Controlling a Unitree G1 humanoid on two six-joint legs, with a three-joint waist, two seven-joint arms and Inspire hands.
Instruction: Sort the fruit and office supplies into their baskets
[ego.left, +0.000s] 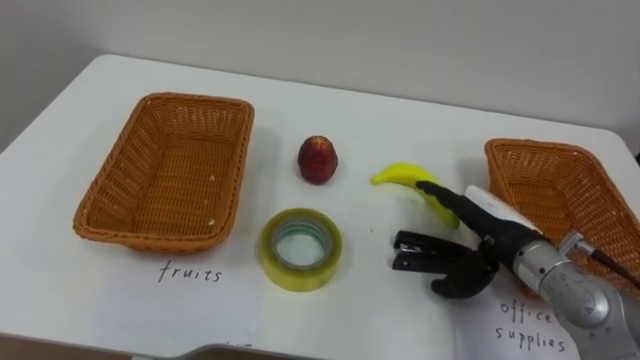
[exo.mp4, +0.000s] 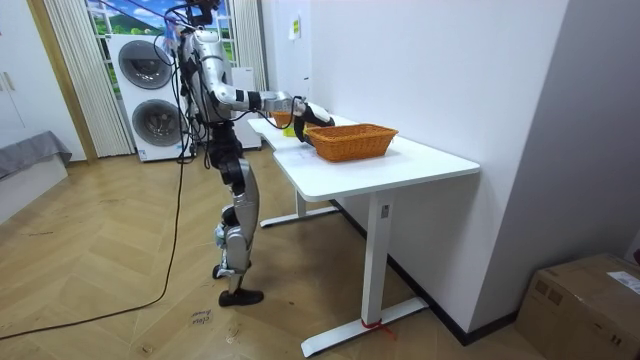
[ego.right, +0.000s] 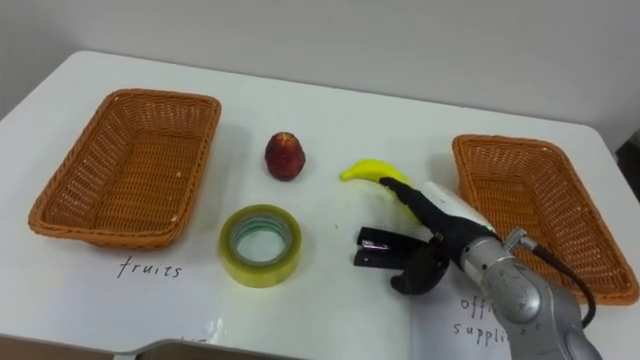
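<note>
Banana (ego.left: 405, 175) flat on table (ego.left: 400, 110), long axis left-right, tip toward peach (ego.left: 317, 159); right hand (ego.left: 470, 262) beside it, fingers (ego.left: 415, 241) straight, empty.

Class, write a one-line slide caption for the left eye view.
Open right hand by the banana; red fruit and tape roll between left basket and right basket.

A white table (ego.left: 400, 110) carries an empty wicker basket (ego.left: 118, 175) at far left and a second wicker basket (ego.left: 572, 190) at far right. Between them lie a red peach-like fruit (ego.left: 317, 159), a banana (ego.left: 403, 174) to its right, and, nearer, a roll of yellow tape (ego.left: 300, 273) lying flat. A handwritten label (ego.left: 190, 272) sits before each basket.
</note>
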